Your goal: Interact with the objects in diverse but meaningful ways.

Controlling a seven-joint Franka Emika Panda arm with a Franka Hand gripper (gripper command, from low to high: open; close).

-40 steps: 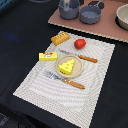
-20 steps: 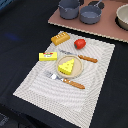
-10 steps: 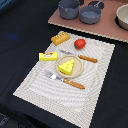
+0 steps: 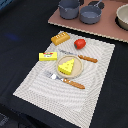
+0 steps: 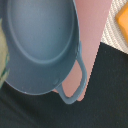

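jaws unseen; wrist over grey pot (image 5: 40, 45).

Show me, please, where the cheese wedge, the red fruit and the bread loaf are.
cheese wedge (image 4: 66, 65), exterior view, its top face.
red fruit (image 4: 80, 43), exterior view, its middle.
bread loaf (image 4: 60, 38), exterior view, its top crust.

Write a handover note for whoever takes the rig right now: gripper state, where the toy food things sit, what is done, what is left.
Gripper: not visible in either view; the wrist view looks down into a grey pot on the pink board.
On the striped placemat: cheese wedge on the small plate, yellow box beside it, bread loaf, red fruit, knife and fork flanking the plate.
Two grey pots stand on the board beyond the mat.
Done: nothing appears picked up.
Left: probably start with the pot under the wrist.
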